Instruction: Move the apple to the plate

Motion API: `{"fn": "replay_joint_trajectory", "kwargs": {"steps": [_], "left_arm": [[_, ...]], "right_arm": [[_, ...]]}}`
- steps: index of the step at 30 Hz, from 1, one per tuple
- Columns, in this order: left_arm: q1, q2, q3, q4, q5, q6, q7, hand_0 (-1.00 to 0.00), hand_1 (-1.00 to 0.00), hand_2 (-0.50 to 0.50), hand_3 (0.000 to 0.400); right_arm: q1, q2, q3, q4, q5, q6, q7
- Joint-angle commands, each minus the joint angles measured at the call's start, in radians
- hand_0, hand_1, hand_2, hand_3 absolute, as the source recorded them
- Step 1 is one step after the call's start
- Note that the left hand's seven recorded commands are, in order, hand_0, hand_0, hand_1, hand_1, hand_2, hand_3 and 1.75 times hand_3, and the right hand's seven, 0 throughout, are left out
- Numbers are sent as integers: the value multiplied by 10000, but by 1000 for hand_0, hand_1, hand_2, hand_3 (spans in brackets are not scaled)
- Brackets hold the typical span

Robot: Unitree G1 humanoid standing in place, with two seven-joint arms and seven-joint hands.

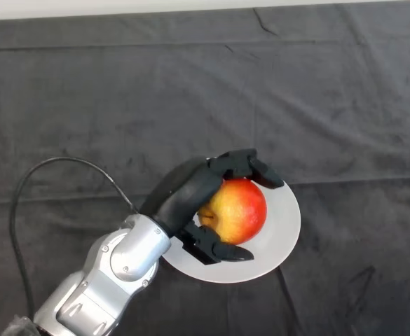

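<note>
Landmark: plate (283, 231), white, round, smooth matte surface, flat with a shallow rim. It sits on the counter (331, 105), which is covered by a dark grey cloth (85, 91), soft, felt-like nap, with long horizontal fold lines and a few small creases above and to the right of the plate.

Apple (238, 208): round, glossy skin, red blending to yellow on its left side. It is over the left-centre of the plate, inside the rim outline. Cannot tell whether its underside touches the plate surface or is just above it.

Left hand (190, 192): black, matte, blocky segments. Gripping the apple: fingers (250, 166) curl over the top of the fruit, thumb (222, 248) curls under the near side, palm against the apple's left side. Finger ends reach past the apple's top toward the plate's upper edge; the thumb end lies over the plate's lower-middle area.

Arm (113, 269): silver-grey, smooth rounded metal housings with small screw points, runs from lower left of the plate up to the wrist, which overlaps the plate's left edge and hides that part of the rim.

Right edge of the plate is bare white, unobstructed.
</note>
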Motion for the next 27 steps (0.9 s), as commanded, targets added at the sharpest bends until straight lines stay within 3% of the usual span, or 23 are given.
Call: {"fn": "replay_joint_trajectory", "kwargs": {"steps": [1, 10, 13, 14, 15, 16, 18, 27], "left_arm": [[-641, 249, -326, 433, 300, -253, 198, -1000, -1000, 0, 400], [-928, 285, -511, 1135, 889, -434, 548, -1000, -1000, 0, 400], [-973, 301, -506, 1139, 977, -376, 578, -859, -1000, 71, 400], [-986, 310, -495, 1124, 994, -354, 579, -627, -894, 133, 358], [-998, 319, -479, 1101, 1009, -329, 580, -537, -784, 124, 314], [-1008, 327, -462, 1078, 1018, -308, 581, 0, -176, 88, 71], [-1038, 343, -412, 1032, 1031, -270, 589, 0, 0, 0, 0], [-1058, 370, -139, 1004, 1071, -348, 876, 0, 0, 0, 0]], "right_arm": [[-242, 10, 0, -324, 245, -15, -50], [-252, -1, -4, -297, 248, -17, -40], [-255, -4, -6, -289, 249, -18, -37], [-256, -5, -6, -286, 249, -19, -36], [-256, -6, -7, -284, 249, -19, -35], [-257, -6, -7, -282, 250, -19, -34], [-259, -8, -8, -277, 250, -20, -32], [-263, -13, -10, -263, 250, -23, -25]]}}
